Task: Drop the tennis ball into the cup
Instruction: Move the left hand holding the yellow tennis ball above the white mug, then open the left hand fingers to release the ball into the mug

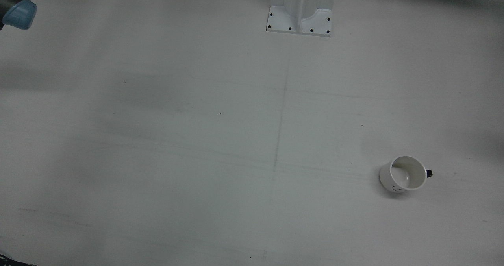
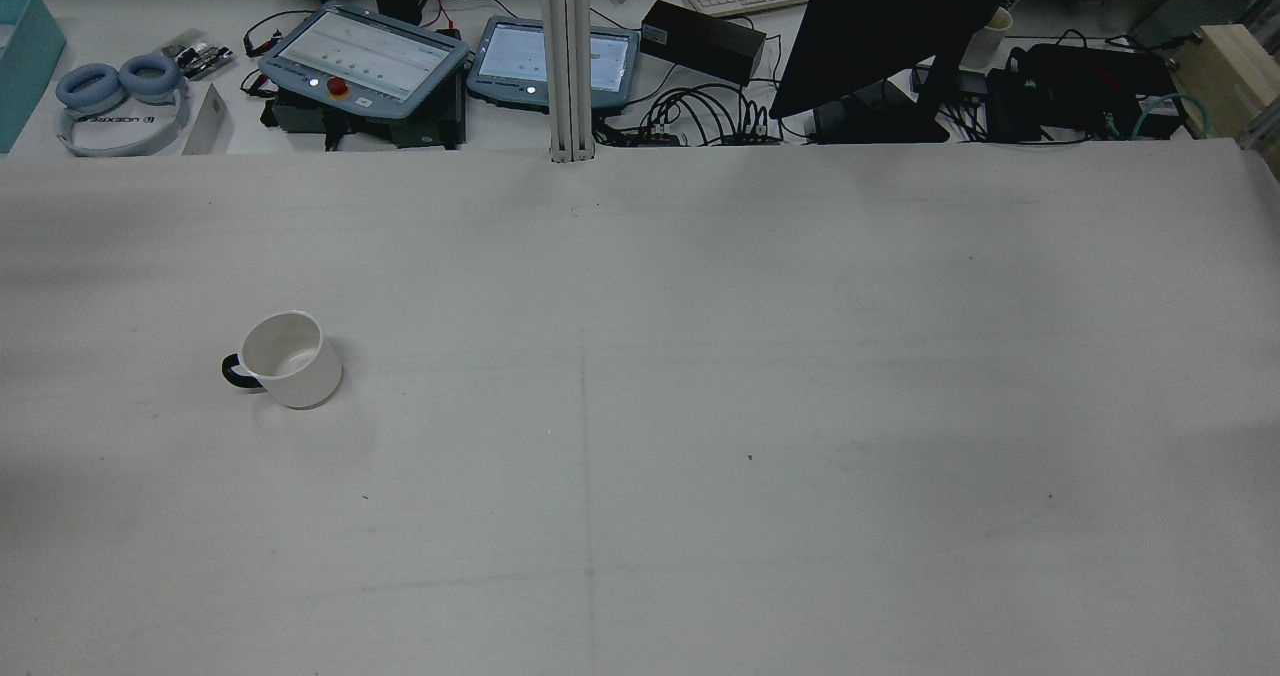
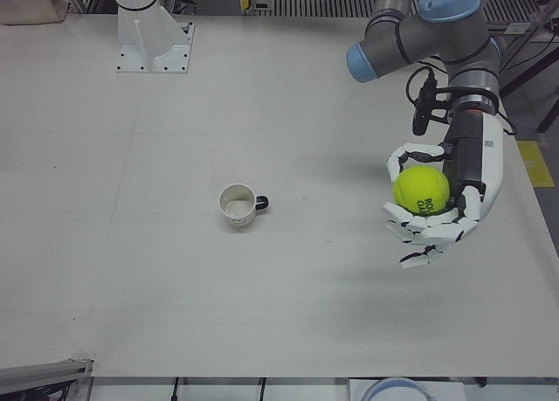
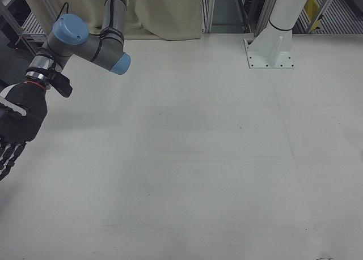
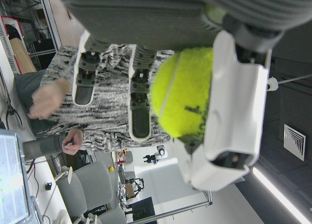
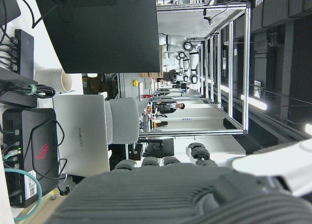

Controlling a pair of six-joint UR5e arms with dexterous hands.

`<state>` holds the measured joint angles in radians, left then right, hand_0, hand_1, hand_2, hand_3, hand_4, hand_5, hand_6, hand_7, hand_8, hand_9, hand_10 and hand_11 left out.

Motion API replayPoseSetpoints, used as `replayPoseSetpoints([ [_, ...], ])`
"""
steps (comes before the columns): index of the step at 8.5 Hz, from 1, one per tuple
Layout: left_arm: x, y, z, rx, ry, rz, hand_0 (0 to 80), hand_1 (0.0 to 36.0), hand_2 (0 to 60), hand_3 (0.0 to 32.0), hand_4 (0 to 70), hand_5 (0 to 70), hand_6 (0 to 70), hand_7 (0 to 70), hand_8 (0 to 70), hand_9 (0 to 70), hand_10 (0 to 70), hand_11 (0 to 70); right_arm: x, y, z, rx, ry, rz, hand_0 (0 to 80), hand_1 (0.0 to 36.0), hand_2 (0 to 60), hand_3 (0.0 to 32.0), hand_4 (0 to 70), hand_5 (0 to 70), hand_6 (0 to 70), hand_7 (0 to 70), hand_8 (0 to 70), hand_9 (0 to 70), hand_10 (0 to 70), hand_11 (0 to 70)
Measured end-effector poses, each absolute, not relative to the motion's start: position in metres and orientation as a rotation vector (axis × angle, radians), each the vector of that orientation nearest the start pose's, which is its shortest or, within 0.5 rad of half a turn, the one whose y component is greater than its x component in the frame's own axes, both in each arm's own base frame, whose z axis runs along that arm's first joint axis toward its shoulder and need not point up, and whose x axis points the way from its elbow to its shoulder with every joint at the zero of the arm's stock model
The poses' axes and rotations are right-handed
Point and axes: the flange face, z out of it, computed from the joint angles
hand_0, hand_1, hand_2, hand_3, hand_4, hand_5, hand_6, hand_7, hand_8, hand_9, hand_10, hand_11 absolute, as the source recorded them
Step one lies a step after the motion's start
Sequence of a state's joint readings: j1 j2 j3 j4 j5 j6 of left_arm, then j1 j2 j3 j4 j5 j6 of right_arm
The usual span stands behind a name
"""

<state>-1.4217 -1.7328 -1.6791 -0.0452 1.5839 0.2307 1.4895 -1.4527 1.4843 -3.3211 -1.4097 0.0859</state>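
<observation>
A white cup (image 1: 403,174) with a dark handle stands upright on the table, on the robot's left half; it also shows in the rear view (image 2: 285,359) and the left-front view (image 3: 238,204). My left hand (image 3: 441,200) is shut on a yellow-green tennis ball (image 3: 421,190), palm up, well above the table and far to the view's right of the cup. The ball (image 5: 183,92) fills the left hand view between the fingers. My right hand (image 4: 14,130) hangs at the far left edge of the right-front view, fingers spread and empty.
A white arm pedestal stands at the table's robot side (image 1: 301,10) (image 3: 153,38) (image 4: 272,45). In the rear view, teach pendants (image 2: 365,56), a monitor (image 2: 890,26), cables and headphones (image 2: 115,96) lie beyond the table's far edge.
</observation>
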Motion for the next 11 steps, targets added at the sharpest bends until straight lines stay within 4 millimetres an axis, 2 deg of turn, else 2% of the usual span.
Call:
replayPoseSetpoints([
  [1, -0.034, -0.578, 0.535, 0.055, 2.375, -1.66, 80.0, 36.0, 60.0, 32.0, 7.6, 33.8, 70.0, 64.4, 46.7, 40.0, 15.9, 26.9, 0.106, -0.535, 0.685, -0.019, 1.985, -2.293, 0.0, 0.0, 0.0, 0.0, 0.0, 0.0, 0.0, 0.0, 0.0, 0.0, 0.0, 0.0],
  [2, 0.004, -0.568, 0.528, -0.027, 2.364, -1.609, 80.0, 36.0, 60.0, 32.0, 4.6, 33.9, 70.0, 62.7, 46.7, 39.2, 15.7, 26.6, 0.106, -0.535, 0.685, -0.019, 1.986, -2.293, 0.0, 0.0, 0.0, 0.0, 0.0, 0.0, 0.0, 0.0, 0.0, 0.0, 0.0, 0.0],
  [3, 0.045, -0.559, 0.518, -0.107, 2.346, -1.555, 80.0, 36.0, 60.0, 32.0, 3.6, 31.7, 70.0, 64.7, 45.6, 39.7, 16.0, 26.9, 0.106, -0.535, 0.685, -0.019, 1.985, -2.293, 0.0, 0.0, 0.0, 0.0, 0.0, 0.0, 0.0, 0.0, 0.0, 0.0, 0.0, 0.0],
  [5, 0.121, -0.545, 0.499, -0.202, 2.317, -1.449, 80.0, 36.0, 60.0, 32.0, 3.1, 34.0, 70.0, 62.3, 46.9, 39.4, 16.3, 27.4, 0.106, -0.535, 0.685, -0.019, 1.985, -2.293, 0.0, 0.0, 0.0, 0.0, 0.0, 0.0, 0.0, 0.0, 0.0, 0.0, 0.0, 0.0],
  [7, 0.18, -0.536, 0.487, -0.259, 2.302, -1.389, 80.0, 36.0, 60.0, 32.0, 3.1, 31.1, 67.9, 65.0, 45.3, 40.0, 16.6, 27.8, 0.106, -0.535, 0.685, -0.019, 1.985, -2.293, 0.0, 0.0, 0.0, 0.0, 0.0, 0.0, 0.0, 0.0, 0.0, 0.0, 0.0, 0.0],
  [8, 0.205, -0.531, 0.484, -0.279, 2.289, -1.366, 80.0, 36.0, 60.0, 32.0, 3.2, 33.3, 70.0, 62.5, 46.4, 39.3, 16.6, 27.8, 0.106, -0.535, 0.685, -0.019, 1.985, -2.293, 0.0, 0.0, 0.0, 0.0, 0.0, 0.0, 0.0, 0.0, 0.0, 0.0, 0.0, 0.0],
  [9, 0.227, -0.526, 0.485, -0.296, 2.273, -1.353, 80.0, 36.0, 60.0, 32.0, 2.6, 31.9, 70.0, 63.0, 45.5, 39.3, 16.5, 27.7, 0.106, -0.535, 0.685, -0.019, 1.984, -2.293, 0.0, 0.0, 0.0, 0.0, 0.0, 0.0, 0.0, 0.0, 0.0, 0.0, 0.0, 0.0],
  [10, 0.241, -0.522, 0.488, -0.307, 2.261, -1.346, 80.0, 36.0, 60.0, 32.0, 1.8, 31.7, 69.8, 59.5, 44.6, 36.9, 16.1, 27.1, 0.106, -0.535, 0.685, -0.019, 1.985, -2.293, 0.0, 0.0, 0.0, 0.0, 0.0, 0.0, 0.0, 0.0, 0.0, 0.0, 0.0, 0.0],
  [11, 0.246, -0.52, 0.49, -0.314, 2.256, -1.344, 80.0, 36.0, 45.8, 32.0, 0.0, 26.3, 50.4, 33.8, 31.7, 18.5, 13.8, 23.8, 0.106, -0.535, 0.685, -0.019, 1.985, -2.293, 0.0, 0.0, 0.0, 0.0, 0.0, 0.0, 0.0, 0.0, 0.0, 0.0, 0.0, 0.0],
])
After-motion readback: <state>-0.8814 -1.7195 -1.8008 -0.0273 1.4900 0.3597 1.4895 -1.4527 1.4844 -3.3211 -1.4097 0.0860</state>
